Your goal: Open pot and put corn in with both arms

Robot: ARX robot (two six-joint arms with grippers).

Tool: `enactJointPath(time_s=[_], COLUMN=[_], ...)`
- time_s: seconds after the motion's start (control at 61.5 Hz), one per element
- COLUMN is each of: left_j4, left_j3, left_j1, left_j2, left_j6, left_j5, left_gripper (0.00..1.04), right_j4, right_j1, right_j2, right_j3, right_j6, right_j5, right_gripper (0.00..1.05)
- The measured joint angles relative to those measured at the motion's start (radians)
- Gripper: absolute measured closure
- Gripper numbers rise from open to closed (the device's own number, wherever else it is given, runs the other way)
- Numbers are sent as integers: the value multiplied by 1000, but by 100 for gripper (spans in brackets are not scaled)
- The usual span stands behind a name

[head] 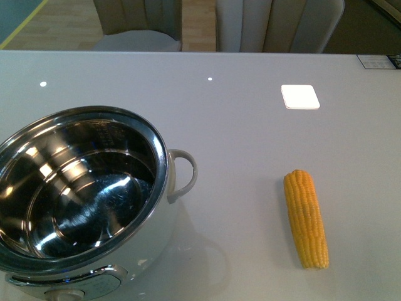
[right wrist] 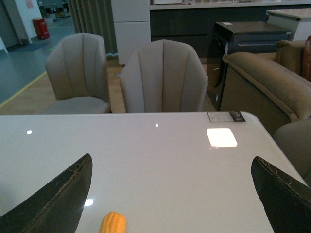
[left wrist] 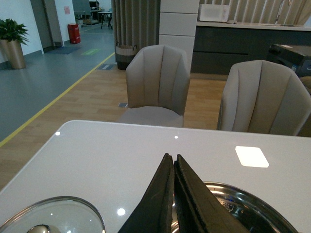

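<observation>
**Open pot and corn on a glossy pale counter**

The counter (head: 250, 138) is smooth, pale grey-white and shiny enough to mirror the ceiling lights as small bright dots and one bright square patch (head: 300, 96). A small printed label (head: 379, 61) lies at its far right corner.

The pot (head: 160, 150) stands at the near left with no lid on it, its steel bowl bare and reflecting light, its white loop handle (head: 182, 175) pointing toward the corn. The corn (head: 306, 219) lies flat on the counter to the right, well apart from the pot, with its long side running away from the robot. In the left wrist view a glass lid (left wrist: 53, 216) rests on the counter beside the pot.

The left tool (left wrist: 173, 158) hangs above the pot's rim with its two flat fingers pressed together and nothing between them. The right tool (right wrist: 171, 158) is spread wide above the counter, with the corn below and between its fingers, untouched.

Beyond the far edge stand two beige padded chairs (head: 138, 19) on a wood floor (left wrist: 87, 97) bordered by a yellow line. Farther back there is grey flooring, a potted plant (left wrist: 12, 41), dark cabinets (left wrist: 233, 43) and a brown sofa (right wrist: 262, 82).
</observation>
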Motion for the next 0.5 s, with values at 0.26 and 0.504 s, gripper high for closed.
enactJointPath(time_s=[0.26, 0.504], left_j4=[-98, -185], left_j3=[0, 0], left_j1=[0, 0], left_j2=[-97, -184], left_j6=[0, 0], left_j5=[0, 0], left_gripper=[101, 101], right_j4=[0, 0], right_j1=[0, 0], right_j2=[0, 0], right_j3=[0, 0], right_j6=[0, 0], right_j5=[0, 0], right_gripper=[9, 9])
